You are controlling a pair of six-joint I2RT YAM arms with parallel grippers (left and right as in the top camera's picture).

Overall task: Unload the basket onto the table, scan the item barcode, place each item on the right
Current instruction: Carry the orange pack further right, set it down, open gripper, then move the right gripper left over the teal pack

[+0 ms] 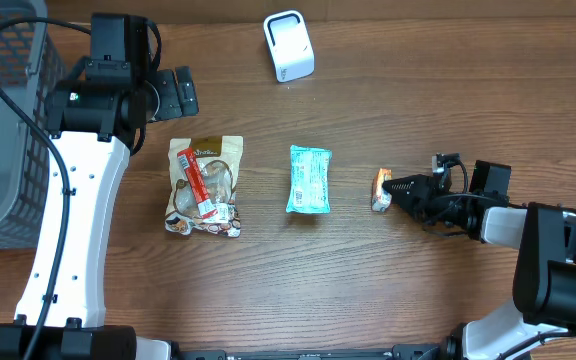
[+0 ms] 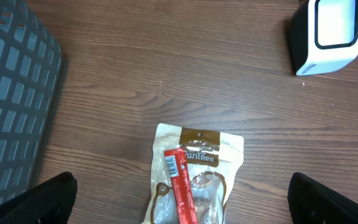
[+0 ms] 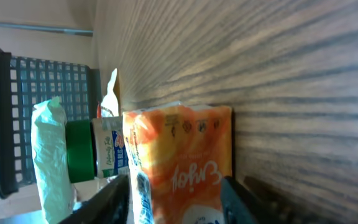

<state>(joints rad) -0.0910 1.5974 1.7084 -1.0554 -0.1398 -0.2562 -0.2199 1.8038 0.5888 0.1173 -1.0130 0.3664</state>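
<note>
A small orange packet (image 1: 381,190) lies on the wooden table right of centre. My right gripper (image 1: 396,188) is low at its right end. In the right wrist view the orange packet (image 3: 179,162) stands between the two dark fingers of the right gripper (image 3: 176,199), which are parted on either side of it. The white barcode scanner (image 1: 288,45) stands at the back, and the left wrist view shows the scanner (image 2: 328,34) too. My left gripper (image 1: 173,92) hangs wide open above a brown snack pouch (image 2: 194,177) with a red stick on it, holding nothing.
A teal packet (image 1: 309,179) lies between the brown pouch (image 1: 205,187) and the orange packet. A dark mesh basket (image 1: 3,120) fills the far left edge. The left arm's white link runs down the left side of the table.
</note>
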